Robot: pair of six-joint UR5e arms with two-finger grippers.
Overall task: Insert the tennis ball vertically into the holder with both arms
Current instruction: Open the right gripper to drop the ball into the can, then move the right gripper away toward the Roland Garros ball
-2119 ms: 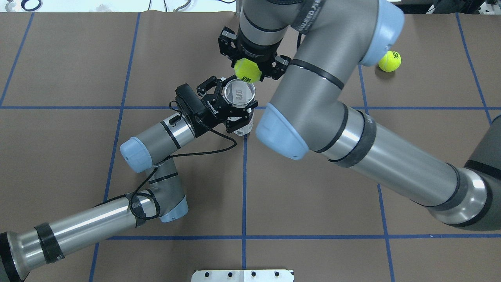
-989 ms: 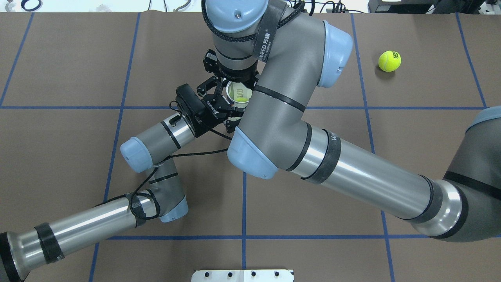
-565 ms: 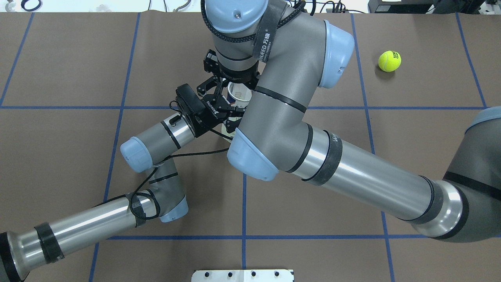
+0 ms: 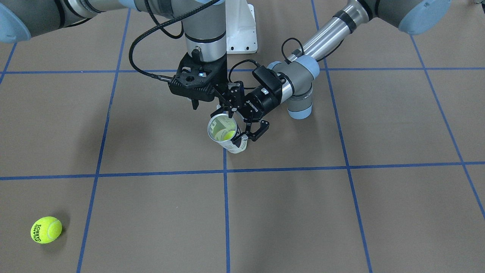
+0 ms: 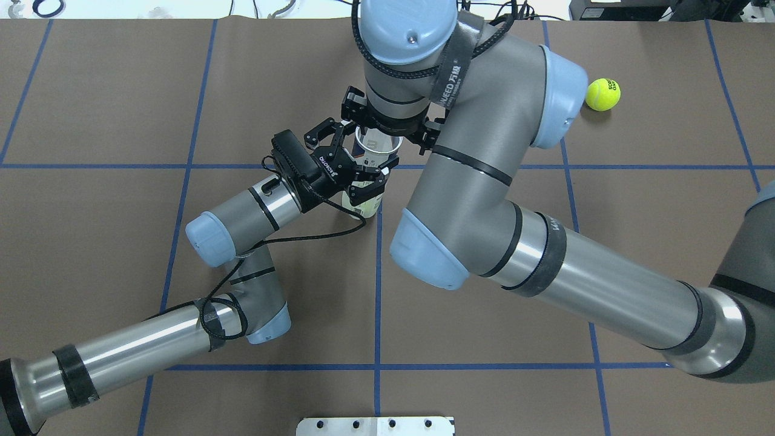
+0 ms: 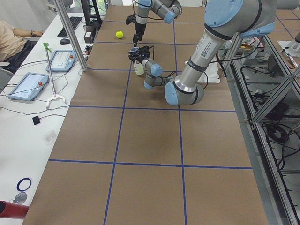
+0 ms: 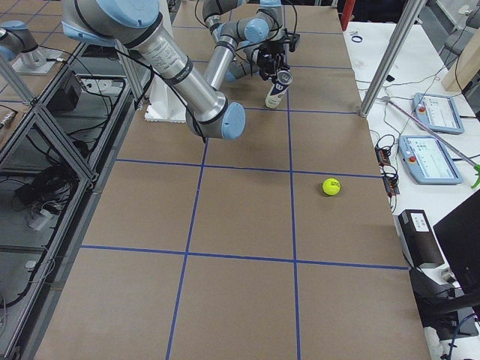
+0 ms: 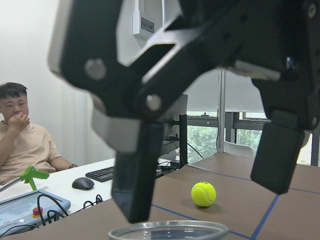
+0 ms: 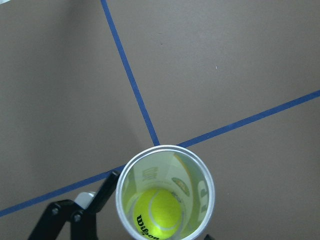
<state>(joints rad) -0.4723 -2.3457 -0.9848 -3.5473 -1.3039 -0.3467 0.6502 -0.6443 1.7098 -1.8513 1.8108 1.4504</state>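
Front camera: my left gripper (image 4: pixel 241 127) is open round the Wilson ball tube (image 4: pixel 218 124). The tube stands tilted on the brown table (image 4: pixel 341 212), close to a blue tape crossing. A tennis ball (image 4: pixel 227 135) sits down inside it. My right gripper (image 4: pixel 211 103) hangs just above the tube mouth with nothing in it. A loose Roland Garros ball (image 4: pixel 46 229) lies well apart.

Overhead: my right wrist covers part of the tube's mouth, and its fingers (image 5: pixel 353 111) are spread wide to either side. My right arm cuts across the middle of the table, and the loose ball shows just past its blue joint cap (image 5: pixel 560 97).

Left side view: everything's tiny, but the tube is there with the loose ball beyond it. An operator (image 6: pixel 11 42) sits at the side desk by two tablets (image 6: pixel 28 86).

Right side view: the tube is tilted and the loose ball is nearer the camera.

Left wrist cam: my right gripper's fingers are splayed above the tube's metal rim (image 8: pixel 170 231), and the loose ball is in the background between them.

Right wrist cam: it looks straight down the tube. The ball, with its Wilson print, is at the bottom, and one of my left fingers (image 9: pixel 97 202) is against the tube's side.
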